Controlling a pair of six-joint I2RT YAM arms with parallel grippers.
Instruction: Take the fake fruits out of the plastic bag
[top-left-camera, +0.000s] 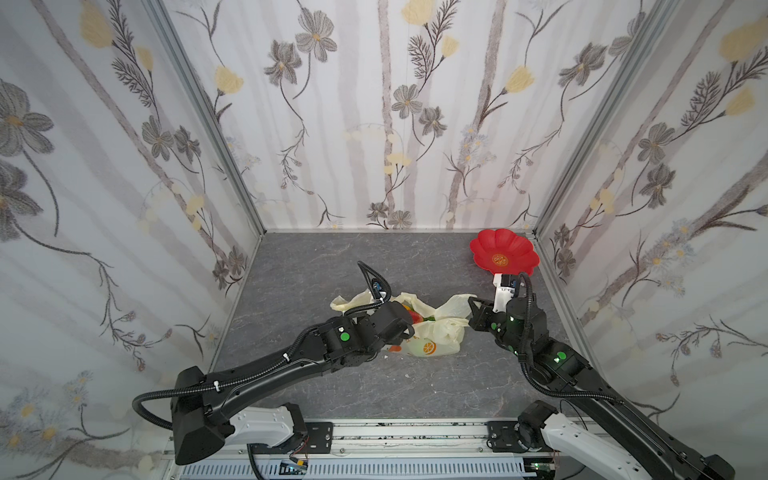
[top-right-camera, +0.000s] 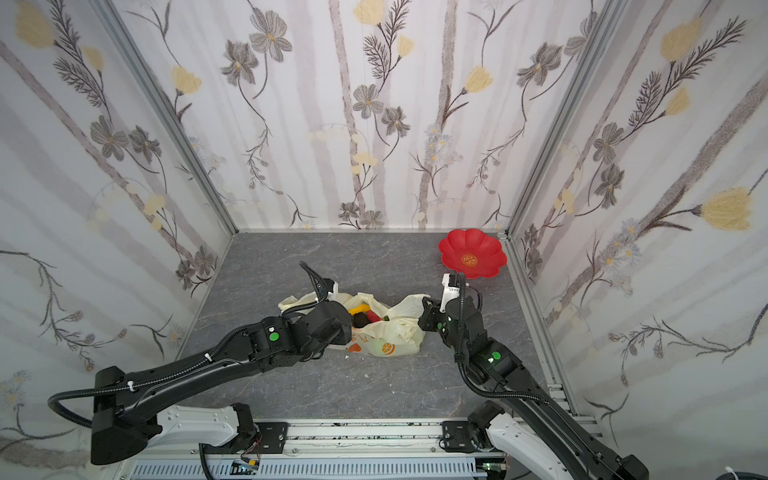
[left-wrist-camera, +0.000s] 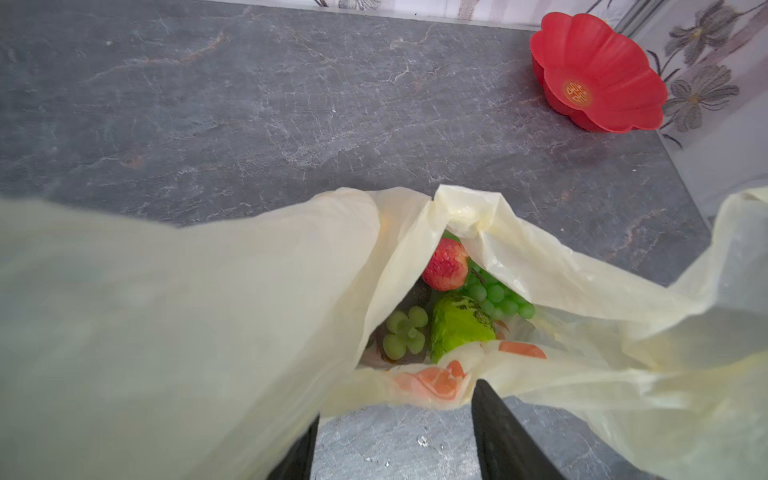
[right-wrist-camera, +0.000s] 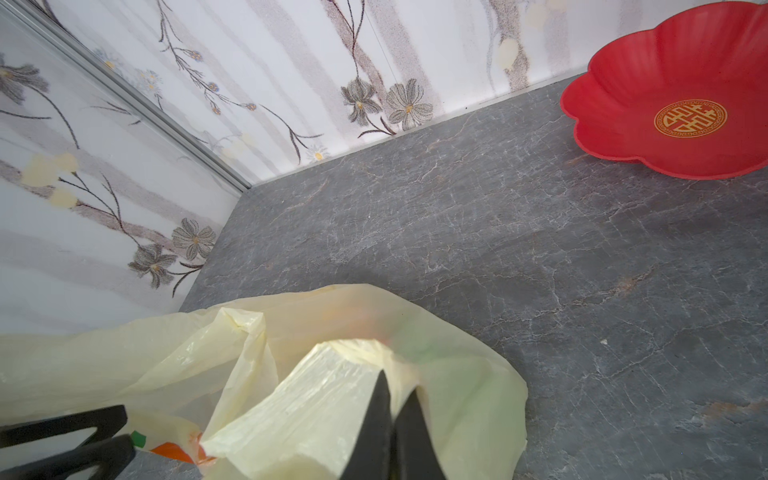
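Top views: one plastic bag (top-left-camera: 436, 336) mid-way across the table (top-left-camera: 316, 274), mouth open; banana (top-right-camera: 359, 308), mangosteen (top-right-camera: 360, 320) and strawberry (top-right-camera: 374, 316) show inside. One red plate (top-left-camera: 505, 249) in the far right corner, well apart from the bag.
Left wrist: left gripper (left-wrist-camera: 395, 415) spread at the bag's mouth, film draped over one finger — four fruits counted in the bag: one strawberry, one grape bunch (left-wrist-camera: 498, 297), one speckled green fruit (left-wrist-camera: 459, 328), one mangosteen.
Right wrist: right gripper (right-wrist-camera: 392, 411) pressed together, pinching a fold of the bag — plate's gold emblem in plain sight.
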